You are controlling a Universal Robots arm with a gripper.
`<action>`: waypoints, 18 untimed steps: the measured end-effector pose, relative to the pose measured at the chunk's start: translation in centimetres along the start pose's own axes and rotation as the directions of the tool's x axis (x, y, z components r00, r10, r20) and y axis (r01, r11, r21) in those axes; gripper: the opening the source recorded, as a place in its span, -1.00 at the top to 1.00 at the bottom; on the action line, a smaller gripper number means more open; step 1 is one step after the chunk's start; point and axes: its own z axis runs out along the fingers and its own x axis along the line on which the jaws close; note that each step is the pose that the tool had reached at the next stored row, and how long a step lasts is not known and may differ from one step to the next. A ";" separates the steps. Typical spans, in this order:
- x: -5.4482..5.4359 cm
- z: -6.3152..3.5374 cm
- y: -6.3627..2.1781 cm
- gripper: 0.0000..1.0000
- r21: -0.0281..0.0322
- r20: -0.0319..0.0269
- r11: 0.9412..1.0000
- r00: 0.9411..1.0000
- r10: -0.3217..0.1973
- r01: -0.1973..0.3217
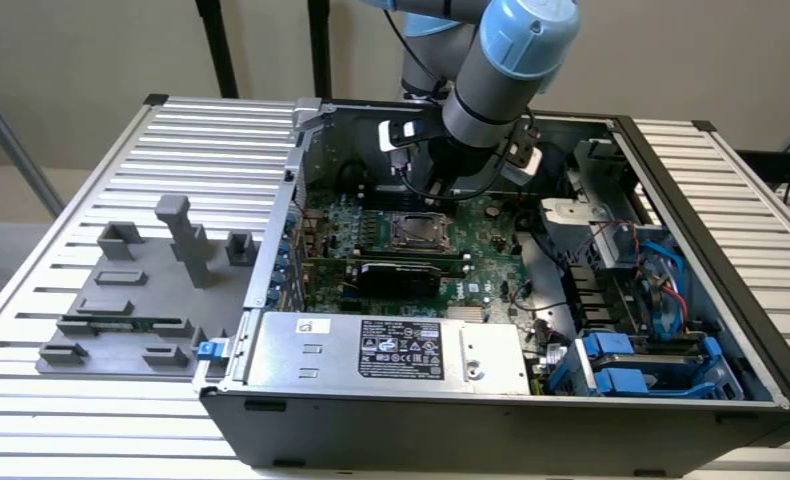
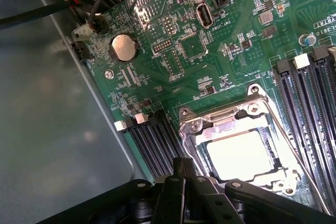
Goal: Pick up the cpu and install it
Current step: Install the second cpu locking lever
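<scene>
Silvery cpu [image 2: 239,156] seated in socket [image 2: 247,145] | board print unreadable

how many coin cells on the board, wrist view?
1: coin cell near the motherboard edge, apart from the socket holding the cpu. More may be hidden under cables.

Plain beige wall [image 1: 88,45] behind; ribbed grey table [image 1: 48,250]; black poles [image 1: 215,45].
</scene>
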 end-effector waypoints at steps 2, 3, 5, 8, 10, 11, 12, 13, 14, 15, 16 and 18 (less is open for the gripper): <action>-0.4 -0.31 0.12 0.79 0.002 0.001 1.000 1.000 0.002 -0.002; -0.6 -0.58 0.19 0.79 0.003 0.001 1.000 1.000 0.003 -0.003; -1.1 -1.13 0.33 0.79 0.005 0.002 1.000 1.000 0.003 -0.004; -1.8 -2.02 0.52 0.79 0.009 0.003 1.000 1.000 0.005 -0.005; -2.2 -2.57 0.64 0.79 0.012 0.004 1.000 1.000 0.007 -0.007; -2.5 -2.79 0.70 0.79 0.013 0.005 1.000 1.000 0.008 -0.008; -2.7 -3.00 0.77 0.79 0.014 0.006 1.000 1.000 0.008 -0.008; -2.9 -3.16 0.83 0.79 0.015 0.006 1.000 1.000 0.009 -0.009; -3.0 -3.31 0.87 0.79 0.016 0.007 1.000 1.000 0.009 -0.009; -3.2 -3.44 0.90 0.79 0.017 0.007 1.000 1.000 0.009 -0.009; -3.4 -3.53 0.88 0.79 0.018 0.007 1.000 1.000 0.010 -0.010; -3.7 -3.69 0.76 0.79 0.019 0.007 1.000 1.000 0.010 -0.010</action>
